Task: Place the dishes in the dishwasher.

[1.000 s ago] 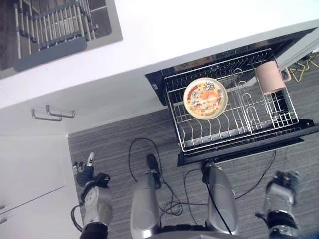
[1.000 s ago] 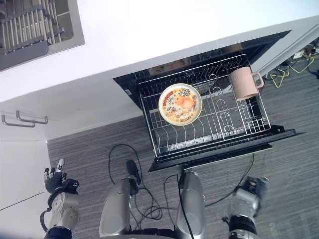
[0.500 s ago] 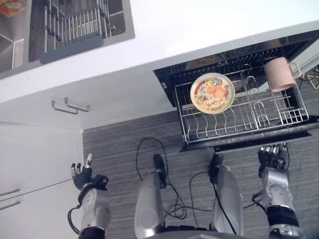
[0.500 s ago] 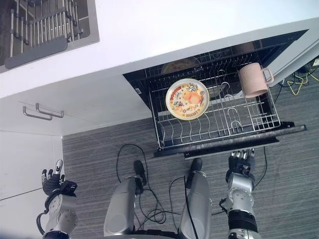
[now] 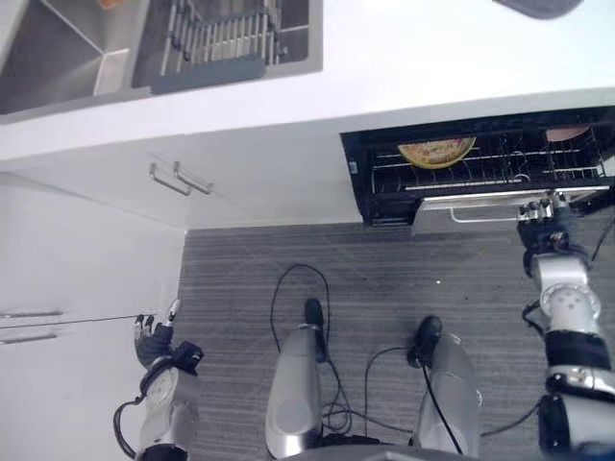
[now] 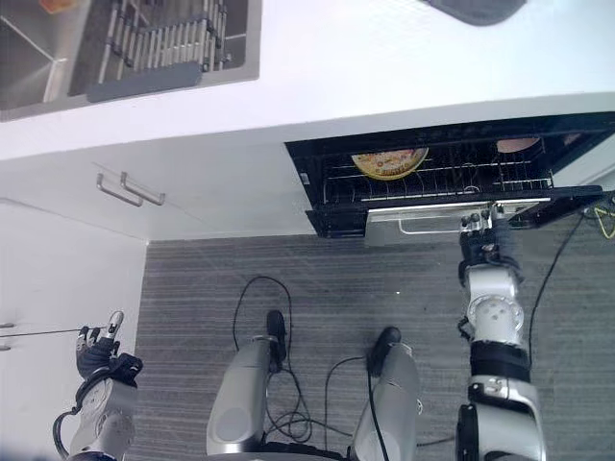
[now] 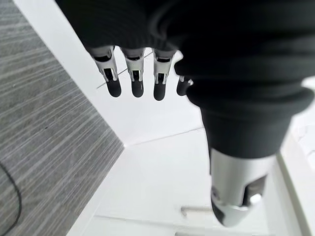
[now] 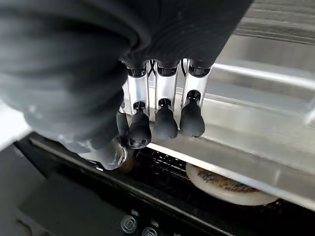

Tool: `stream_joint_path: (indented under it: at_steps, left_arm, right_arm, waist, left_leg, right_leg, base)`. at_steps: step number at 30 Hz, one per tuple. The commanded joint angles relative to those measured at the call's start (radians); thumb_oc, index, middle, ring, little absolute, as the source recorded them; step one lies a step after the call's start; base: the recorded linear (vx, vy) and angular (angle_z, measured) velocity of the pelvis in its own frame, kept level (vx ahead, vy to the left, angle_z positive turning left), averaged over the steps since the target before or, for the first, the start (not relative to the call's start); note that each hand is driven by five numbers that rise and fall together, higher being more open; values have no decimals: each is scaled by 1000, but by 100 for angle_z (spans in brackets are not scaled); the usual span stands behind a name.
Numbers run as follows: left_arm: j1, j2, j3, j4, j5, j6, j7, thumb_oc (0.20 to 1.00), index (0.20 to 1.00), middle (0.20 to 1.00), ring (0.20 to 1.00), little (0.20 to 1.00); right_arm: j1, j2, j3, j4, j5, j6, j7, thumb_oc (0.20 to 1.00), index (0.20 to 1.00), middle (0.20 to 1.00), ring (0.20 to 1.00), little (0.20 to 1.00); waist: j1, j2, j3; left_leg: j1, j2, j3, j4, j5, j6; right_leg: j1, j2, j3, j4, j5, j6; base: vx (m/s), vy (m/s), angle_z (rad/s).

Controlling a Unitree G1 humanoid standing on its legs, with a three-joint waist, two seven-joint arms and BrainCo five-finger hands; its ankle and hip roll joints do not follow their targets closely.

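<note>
The right hand (image 6: 488, 252) is at the front edge of the dishwasher door (image 6: 452, 213), fingers (image 8: 165, 115) curled and close together, tips against the silver panel — gripping nothing. Just beyond the fingertips, the patterned plate (image 5: 436, 152) lies in the wire rack (image 5: 480, 171) inside the dishwasher; a pink cup (image 5: 569, 133) sits farther along. The left hand (image 5: 154, 343) hangs low beside the white cabinet (image 5: 77, 288), fingers loosely spread — empty.

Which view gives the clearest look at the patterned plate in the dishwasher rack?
The right wrist view shows the patterned plate closest, lying in the rack just past the right hand, though the door edge covers part of it. Both eye views show it small and from above inside the dishwasher.
</note>
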Motion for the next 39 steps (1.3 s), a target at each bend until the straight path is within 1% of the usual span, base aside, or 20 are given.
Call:
stream_joint_path:
  at_steps: [1, 6, 10, 13, 17, 21, 23, 24, 26, 27, 28, 29, 31, 32, 33, 34, 36, 37, 38, 39]
  left_arm:
    - [46, 110, -27, 2, 21, -19, -10, 1000, 1000, 1000, 1000, 1000]
    - [49, 133, -46, 34, -14, -20, -23, 1000, 1000, 1000, 1000, 1000]
    - [76, 172, -59, 52, -30, -15, -17, 1000, 1000, 1000, 1000, 1000]
    - [106, 191, -43, 70, -40, -8, -43, 1000, 1000, 1000, 1000, 1000]
    - [124, 179, -35, 83, -33, -33, -84, 1000, 1000, 1000, 1000, 1000]
    - [125, 163, -43, 62, -13, -44, -104, 1000, 1000, 1000, 1000, 1000]
    - [118, 153, -37, 59, -6, -43, -98, 1000, 1000, 1000, 1000, 1000]
    - [115, 136, -24, 53, 5, -40, -90, 1000, 1000, 1000, 1000, 1000]
    - [111, 116, -12, 55, 15, -44, -72, 1000, 1000, 1000, 1000, 1000]
    - [107, 99, -11, 63, 22, -58, -66, 1000, 1000, 1000, 1000, 1000]
    - [94, 64, -19, 70, 75, -90, -46, 1000, 1000, 1000, 1000, 1000]
    - [86, 48, -48, 56, 144, -113, -15, 1000, 1000, 1000, 1000, 1000]
    - [93, 31, -77, 69, 174, -151, 16, 1000, 1000, 1000, 1000, 1000]
    - [99, 26, -81, 81, 175, -137, 27, 1000, 1000, 1000, 1000, 1000]
    - [106, 13, -90, 131, 161, -95, -34, 1000, 1000, 1000, 1000, 1000]
    - [107, -10, -104, 198, 103, -90, -150, 1000, 1000, 1000, 1000, 1000]
    - [82, -34, -112, 257, 40, -16, -327, 1000, 1000, 1000, 1000, 1000]
    - [65, -46, -126, 293, 102, 18, -401, 1000, 1000, 1000, 1000, 1000]
    - [58, -49, -137, 309, 99, 11, -408, 1000, 1000, 1000, 1000, 1000]
    - [30, -63, -133, 355, 53, 36, -425, 1000, 1000, 1000, 1000, 1000]
  right_arm:
    - [-176, -70, 30, 46, -50, 45, 37, 200, 200, 200, 200, 200]
    - [-370, -219, 87, 272, -120, 49, 11, 200, 200, 200, 200, 200]
    - [-573, -377, 179, 446, -175, -7, -19, 200, 200, 200, 200, 200]
    - [-649, -451, 229, 539, -145, 27, -8, 200, 200, 200, 200, 200]
    - [-645, -473, 233, 583, -129, 61, 5, 200, 200, 200, 200, 200]
    - [-561, -430, 178, 547, -141, 41, 75, 200, 200, 200, 200, 200]
    - [-461, -358, 149, 426, -186, 40, 144, 200, 200, 200, 200, 200]
    - [-301, -252, 119, 222, -191, 24, 185, 200, 200, 200, 200, 200]
    - [-107, -115, 92, 4, -173, -12, 183, 200, 200, 200, 200, 200]
    - [-7, -33, 95, -103, -172, -40, 181, 200, 200, 200, 200, 200]
    - [167, 110, 158, -259, -288, -125, 191, 200, 200, 200, 200, 200]
    - [286, 187, 218, -307, -392, -175, 233, 200, 200, 200, 200, 200]
    - [342, 219, 270, -240, -518, -227, 275, 200, 200, 200, 200, 200]
    - [359, 222, 289, -215, -603, -263, 275, 200, 200, 200, 200, 200]
    - [383, 197, 329, -174, -669, -315, 268, 200, 200, 200, 200, 200]
    - [429, 183, 351, -157, -809, -372, 269, 200, 200, 200, 200, 200]
    - [475, 161, 349, -159, -859, -364, 262, 200, 200, 200, 200, 200]
    - [500, 156, 333, -132, -868, -349, 260, 200, 200, 200, 200, 200]
    - [512, 151, 328, -115, -881, -338, 255, 200, 200, 200, 200, 200]
    - [524, 155, 320, -59, -893, -317, 228, 200, 200, 200, 200, 200]
  waist:
    - [47, 3, -72]
    - [102, 33, -91]
    - [159, 47, -91]
    - [191, 47, -83]
    - [197, 46, -79]
    - [189, 37, -73]
    - [171, 26, -68]
    - [142, 7, -61]
    - [110, -7, -58]
    - [87, -16, -54]
    - [43, -30, -47]
    - [9, -39, -44]
    - [-11, -43, -54]
    - [-17, -43, -61]
    - [-32, -47, -81]
    - [-65, -54, -101]
    - [-111, -77, -115]
    - [-134, -96, -124]
    - [-143, -100, -128]
    - [-156, -111, -146]
  left_leg:
    - [12, 50, -1, -7, 33, -42]
    - [18, 43, -15, -2, 30, -57]
    - [5, 39, -39, 8, 53, -68]
    - [-23, 40, -55, 22, 71, -74]
    - [-23, 45, -56, 11, 87, -76]
    - [-10, 54, -53, -4, 96, -79]
    - [-2, 61, -47, -15, 102, -77]
    - [9, 76, -35, -32, 109, -76]
    - [14, 93, -23, -61, 140, -62]
    - [20, 101, -20, -72, 145, -61]
    - [33, 114, -17, -91, 153, -57]
    - [45, 125, -18, -112, 162, -56]
    - [91, 145, -17, -189, 191, -68]
    - [116, 155, -10, -228, 208, -76]
    - [161, 170, 20, -319, 253, -92]
    - [202, 174, 91, -352, 272, -96]
    - [227, 152, 191, -281, 200, -69]
    - [247, 124, 223, -204, 121, -61]
    - [249, 114, 232, -168, 102, -58]
    - [285, 80, 261, -193, 62, -48]
  right_leg:
    - [81, -96, 21, -17, 0, 77]
    - [97, -150, -9, 79, -79, 81]
    - [116, -197, -58, 142, -117, 76]
    - [114, -227, -75, 184, -138, 78]
    - [128, -231, -83, 182, -141, 80]
    - [153, -217, -89, 145, -125, 85]
    - [162, -198, -89, 115, -108, 87]
    - [166, -171, -80, 77, -89, 90]
    - [163, -136, -75, 32, -49, 80]
    - [163, -115, -61, 11, -42, 80]
    - [162, -73, -32, -20, -33, 76]
    - [161, -34, -7, -50, -23, 69]
    - [184, 27, 5, -116, -11, 55]
    - [209, 55, 0, -162, -5, 49]
    - [258, 108, -6, -277, 25, 49]
    - [324, 145, -29, -402, 61, 44]
    - [357, 122, -69, -458, 102, 44]
    - [374, 101, -75, -468, 103, 58]
    - [383, 99, -81, -481, 114, 61]
    - [406, 86, -92, -513, 147, 90]
  base:
    - [58, 13, 27]
    - [99, -24, 43]
    - [12, -62, 48]
    - [-24, -84, 43]
    - [-12, -5, 16]
    - [-11, 22, 3]
    - [-29, 32, -7]
    - [-45, 12, -21]
    - [-134, 34, -23]
    - [-183, 62, -34]
    - [-157, 43, -41]
    - [-151, 41, -51]
    - [-22, 39, -107]
    - [55, 92, -134]
    - [14, 141, -90]
    - [-64, 145, -28]
    - [-136, 84, 13]
    - [-136, 82, 48]
    - [-123, 217, 73]
    - [-61, 317, 64]
